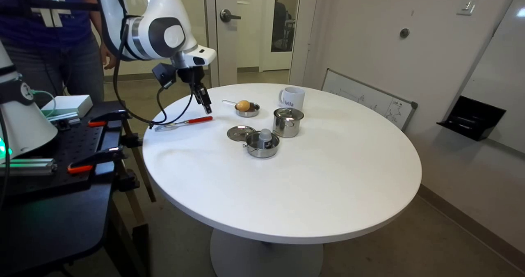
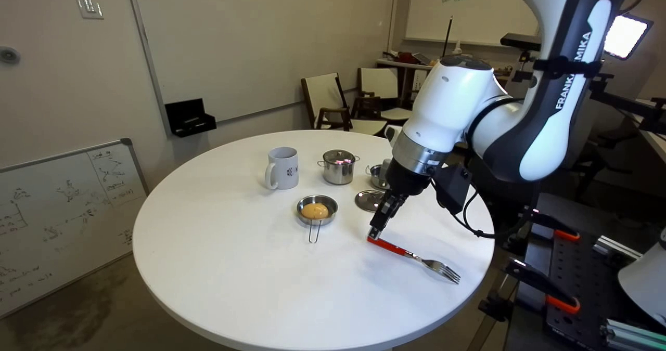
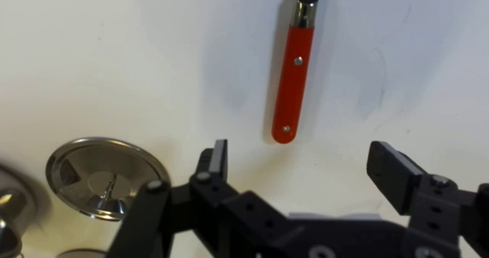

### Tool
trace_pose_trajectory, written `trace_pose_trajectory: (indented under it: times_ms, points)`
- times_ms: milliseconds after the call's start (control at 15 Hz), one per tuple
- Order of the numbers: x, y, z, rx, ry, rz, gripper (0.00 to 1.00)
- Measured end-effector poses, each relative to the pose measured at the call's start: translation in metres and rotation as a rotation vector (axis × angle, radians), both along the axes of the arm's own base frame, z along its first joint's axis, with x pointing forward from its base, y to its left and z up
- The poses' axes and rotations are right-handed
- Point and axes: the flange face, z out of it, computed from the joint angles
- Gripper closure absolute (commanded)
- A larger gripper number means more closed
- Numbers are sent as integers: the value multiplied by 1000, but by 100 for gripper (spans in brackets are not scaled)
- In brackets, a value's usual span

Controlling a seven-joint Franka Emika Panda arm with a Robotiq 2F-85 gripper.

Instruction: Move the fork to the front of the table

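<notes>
The fork has a red handle and a metal head. It lies flat on the round white table point(image 1: 320, 195) near the edge on the robot's side. Its red handle point(image 1: 199, 120) and its tines show in both exterior views point(image 2: 391, 247); in the wrist view only the handle point(image 3: 293, 82) and the start of the metal neck show. My gripper point(image 1: 208, 110) points down at the handle's free end, also in an exterior view point(image 2: 374, 233). In the wrist view the gripper point(image 3: 298, 151) is open and empty; the handle's end lies just ahead of the finger gap, nearer the left finger.
A small pan point(image 1: 253, 113) with an egg-like thing, a white mug point(image 1: 293, 97), a lidded metal pot point(image 1: 286, 125), a loose lid point(image 1: 240, 133) and an open pot point(image 1: 262, 150) holding a grey object stand close by. The dark bench point(image 1: 61, 211) adjoins the table. A person stands behind the arm.
</notes>
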Motion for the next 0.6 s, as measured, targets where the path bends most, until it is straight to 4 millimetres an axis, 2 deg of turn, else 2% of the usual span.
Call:
trace_pose_trajectory:
  times_ms: [467,600]
  points:
    - [11,46,72,-162,42,207,0]
    - [16,53,90,-184,40,248,0]
